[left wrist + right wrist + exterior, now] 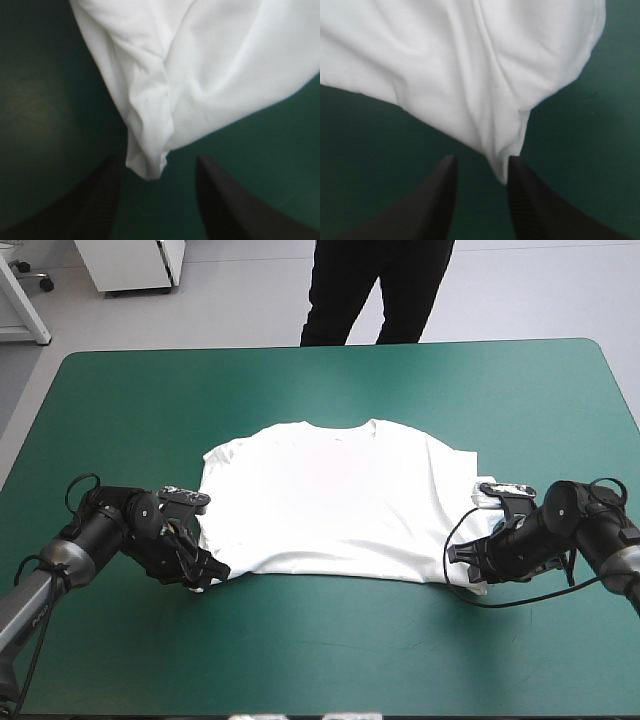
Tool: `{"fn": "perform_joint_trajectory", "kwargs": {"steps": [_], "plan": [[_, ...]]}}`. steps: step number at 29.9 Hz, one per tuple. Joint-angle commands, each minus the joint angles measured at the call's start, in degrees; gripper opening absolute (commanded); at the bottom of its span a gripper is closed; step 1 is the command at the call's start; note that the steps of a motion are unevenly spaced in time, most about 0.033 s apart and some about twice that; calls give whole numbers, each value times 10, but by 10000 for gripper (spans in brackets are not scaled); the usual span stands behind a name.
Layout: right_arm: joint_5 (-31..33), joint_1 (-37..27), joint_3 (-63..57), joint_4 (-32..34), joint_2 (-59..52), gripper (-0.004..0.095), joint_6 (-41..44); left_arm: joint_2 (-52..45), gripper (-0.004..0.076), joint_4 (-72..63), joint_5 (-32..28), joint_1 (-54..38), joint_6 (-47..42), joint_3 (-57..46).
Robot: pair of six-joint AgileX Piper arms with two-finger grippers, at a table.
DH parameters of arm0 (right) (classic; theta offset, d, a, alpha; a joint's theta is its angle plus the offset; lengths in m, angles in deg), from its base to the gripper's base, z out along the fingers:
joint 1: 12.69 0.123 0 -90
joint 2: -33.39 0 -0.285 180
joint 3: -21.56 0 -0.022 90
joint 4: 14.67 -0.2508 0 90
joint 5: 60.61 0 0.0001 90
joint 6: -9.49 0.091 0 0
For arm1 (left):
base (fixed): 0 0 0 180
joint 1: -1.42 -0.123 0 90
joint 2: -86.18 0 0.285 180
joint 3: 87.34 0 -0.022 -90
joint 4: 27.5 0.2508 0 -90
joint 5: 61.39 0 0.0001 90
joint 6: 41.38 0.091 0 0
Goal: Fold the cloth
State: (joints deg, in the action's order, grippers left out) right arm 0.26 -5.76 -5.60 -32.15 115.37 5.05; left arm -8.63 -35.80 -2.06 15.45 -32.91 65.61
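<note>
The left tool (159,162) is released, a hem corner of the flat T-shirt (335,500) between its fingers (97,200). The right tool (482,161) likewise, at the opposite corner.

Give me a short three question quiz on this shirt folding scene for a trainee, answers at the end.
1. True or false: the white short-sleeved T-shirt lies crumpled in a heap.
2. The left pincer is: A, open, with a shirt corner between its black fingers; B, shut on nothing; C, lifted clear of the shirt.
3. Fill in: the shirt's neckline faces the ____ edge of the teal-green table.
Key: 1 false; 2 A; 3 far.
</note>
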Motion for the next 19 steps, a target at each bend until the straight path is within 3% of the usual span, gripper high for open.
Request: {"fn": "perform_joint_trajectory", "kwargs": {"steps": [1, 7, 15, 19], "plan": [[13, 0, 22, -12, -16, 581, -6, -20, 576, -2, 23, 2, -7, 15], [19, -1, 88, -4, -39, 604, 2, -52, 580, 37, 28, 2, -32, 44], [71, -1, 208, 78, -51, 604, 63, -85, 580, 96, 79, 2, -70, 126], [60, -1, 220, 115, -45, 603, 85, -87, 580, 96, 79, 2, -72, 162]]}}
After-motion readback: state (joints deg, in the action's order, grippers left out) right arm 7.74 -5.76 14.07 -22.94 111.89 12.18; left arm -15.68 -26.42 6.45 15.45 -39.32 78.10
